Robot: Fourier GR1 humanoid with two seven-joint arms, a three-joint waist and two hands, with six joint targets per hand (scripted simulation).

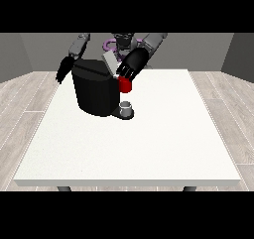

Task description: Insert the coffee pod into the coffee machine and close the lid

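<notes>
The black coffee machine (pixel 95 93) stands on the back part of the white table (pixel 149 144), a little left of the middle. Its grey lid (pixel 108 61) is tilted up at the top. A red thing at the machine (pixel 125 86) shows on its right side. The hand at the view's right (pixel 131 67) is right above that red thing, next to the raised lid. The hand at the view's left (pixel 63 71) hangs beside the machine's left edge with straight fingers and holds nothing. A small grey thing (pixel 127 107) sits on the machine's base below the red thing.
The table's front edge (pixel 129 182) lies towards the camera. Grey walls and a wooden floor surround the table.
</notes>
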